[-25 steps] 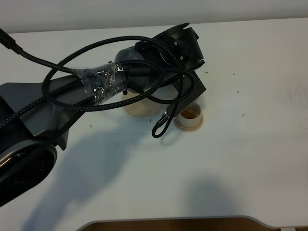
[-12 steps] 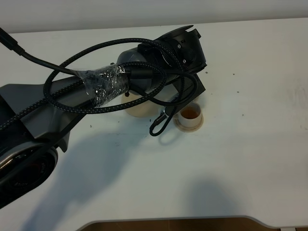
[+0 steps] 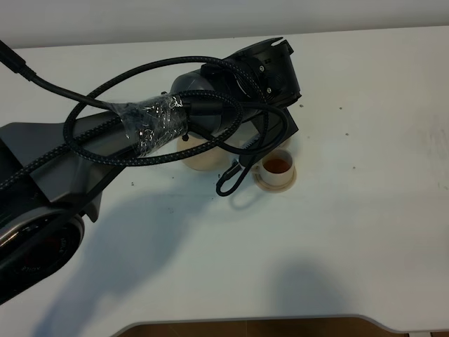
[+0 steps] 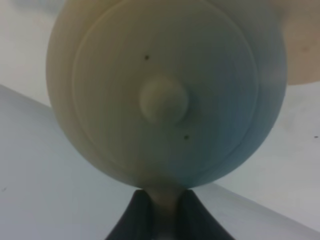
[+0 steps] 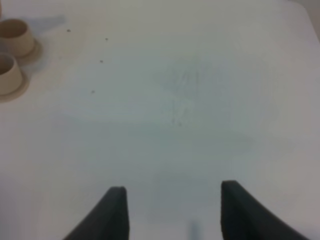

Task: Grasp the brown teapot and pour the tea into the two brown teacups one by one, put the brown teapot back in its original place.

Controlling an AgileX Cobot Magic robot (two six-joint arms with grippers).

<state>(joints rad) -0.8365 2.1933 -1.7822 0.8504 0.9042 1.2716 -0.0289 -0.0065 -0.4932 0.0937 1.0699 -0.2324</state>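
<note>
The left arm (image 3: 140, 133) reaches out over the middle of the white table (image 3: 351, 239), with a black cable (image 3: 231, 184) looping down from it. Under its wrist, the teapot (image 3: 203, 158) shows only as a pale rounded side, the rest hidden by the arm. In the left wrist view the teapot fills the picture, its lid (image 4: 165, 90) and knob (image 4: 164, 99) facing the camera. The left gripper (image 4: 162, 199) has its jaws nearly closed and pinched on the handle (image 4: 162, 192). I cannot tell whether the pot rests on anything or hangs free.

Just beside the teapot, on the right arm's side, a cup (image 3: 278, 167) stands upright on its saucer (image 3: 277, 187). Dark reddish tea (image 3: 278, 164) is in it.

The right gripper (image 5: 172, 210) is well apart from all this, over bare table. Its jaws stand wide apart and hold nothing. At the edge of its wrist view one cup (image 5: 15, 31) stands close beside the other cup (image 5: 6, 74). They are too blurred to tell which one holds the tea.
</note>
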